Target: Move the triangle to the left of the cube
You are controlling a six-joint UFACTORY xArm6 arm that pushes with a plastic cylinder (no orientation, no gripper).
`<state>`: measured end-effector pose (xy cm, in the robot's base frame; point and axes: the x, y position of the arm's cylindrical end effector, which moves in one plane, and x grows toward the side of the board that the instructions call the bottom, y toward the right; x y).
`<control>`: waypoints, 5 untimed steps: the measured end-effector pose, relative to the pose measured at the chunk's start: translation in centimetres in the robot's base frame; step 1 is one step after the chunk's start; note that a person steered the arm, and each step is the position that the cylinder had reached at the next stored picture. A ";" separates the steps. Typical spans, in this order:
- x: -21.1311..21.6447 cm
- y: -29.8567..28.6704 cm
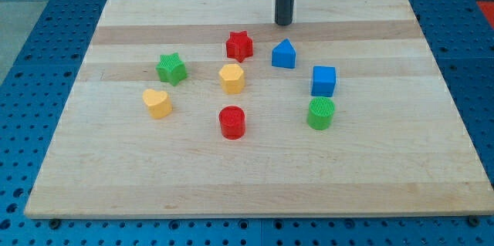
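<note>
Camera view is showing a wooden board (432, 161). Nearest, a red cylinder (231, 122) and green cylinder (321, 113) are sitting, with the blue cube (323, 81) just behind the green one. Farther back, the blue triangle (283, 54) is lying up-left of the cube. Beyond it, my tip (284, 23) is hanging just behind the triangle, apart from it; being a bare rod, it is gripping nothing.
</note>
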<state>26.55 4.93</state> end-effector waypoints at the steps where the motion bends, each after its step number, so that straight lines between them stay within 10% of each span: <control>1: 0.3 0.0; 5: 12.9 2.1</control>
<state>39.42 7.02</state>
